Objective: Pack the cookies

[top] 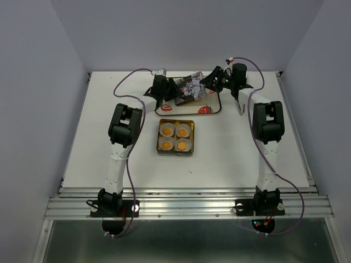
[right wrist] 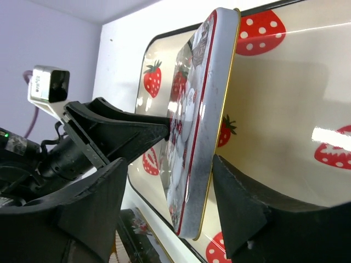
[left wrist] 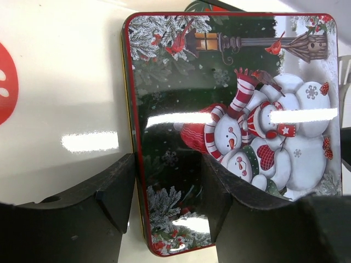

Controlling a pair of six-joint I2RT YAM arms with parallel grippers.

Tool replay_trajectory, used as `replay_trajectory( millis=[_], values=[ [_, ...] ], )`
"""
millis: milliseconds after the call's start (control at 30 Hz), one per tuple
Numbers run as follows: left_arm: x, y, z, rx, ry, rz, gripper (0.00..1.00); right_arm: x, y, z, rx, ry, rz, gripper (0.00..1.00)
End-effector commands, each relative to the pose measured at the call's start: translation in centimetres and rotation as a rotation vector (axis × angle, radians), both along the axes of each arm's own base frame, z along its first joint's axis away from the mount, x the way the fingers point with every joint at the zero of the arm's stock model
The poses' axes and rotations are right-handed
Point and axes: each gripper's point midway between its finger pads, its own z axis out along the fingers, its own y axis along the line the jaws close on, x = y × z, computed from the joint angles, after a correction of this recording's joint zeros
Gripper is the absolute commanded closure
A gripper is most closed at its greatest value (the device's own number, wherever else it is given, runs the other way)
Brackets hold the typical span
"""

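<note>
Four orange-yellow cookies (top: 166, 131) sit in white paper cups inside the open tin base (top: 175, 154) at the table's middle. The tin lid (top: 189, 87), printed with snowmen, stands tilted on its edge over the strawberry tray (top: 215, 111). My left gripper (top: 166, 90) is open. In the left wrist view its jaws (left wrist: 167, 175) straddle the lid's (left wrist: 230, 109) left edge, facing its printed side. My right gripper (top: 211, 81) is open around the lid's (right wrist: 203, 109) upper end, with its right finger (right wrist: 236, 192) close to the gold rim. The right wrist view shows the left gripper's finger (right wrist: 137, 129) against the lid's face.
The tray (right wrist: 285, 98) is white with red strawberries and a dark rim, at the back centre of the table. A corner of the tin base (right wrist: 131, 230) shows just in front of it. Both arms reach in over the table from the near edge.
</note>
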Motion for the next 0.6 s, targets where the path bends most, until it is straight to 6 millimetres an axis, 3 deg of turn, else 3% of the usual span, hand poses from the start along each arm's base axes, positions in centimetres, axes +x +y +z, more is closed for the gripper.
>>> replay_trajectory(
  millis=[0,100,267,367,467,567],
  values=[
    [-6.7,-7.7,-0.2,-0.131,0.077,-0.287,0.44,-7.5,10.9,3.0,0.164,-0.005,0.372,0.34],
    [-7.5,-8.2,0.9,-0.179,0.058,-0.324,0.51,-7.2,10.6,4.0,0.126,-0.031,0.347,0.35],
    [-8.3,-9.2,4.1,-0.197,-0.013,-0.388,0.52,-8.4,10.0,4.7,0.07,-0.027,0.288,0.35],
    [-9.3,-10.4,6.1,-0.187,-0.066,-0.44,0.52,-10.7,8.6,4.7,0.039,0.001,0.235,0.35],
    [-10.5,-11.7,6.3,-0.185,-0.072,-0.496,0.52,-11.9,7.3,4.0,0.0,0.017,0.166,0.34],
    [-12.3,-14.0,5.0,-0.177,-0.04,-0.564,0.52,-14.0,6.1,3.7,-0.026,0.032,0.127,0.33]
  ],
)
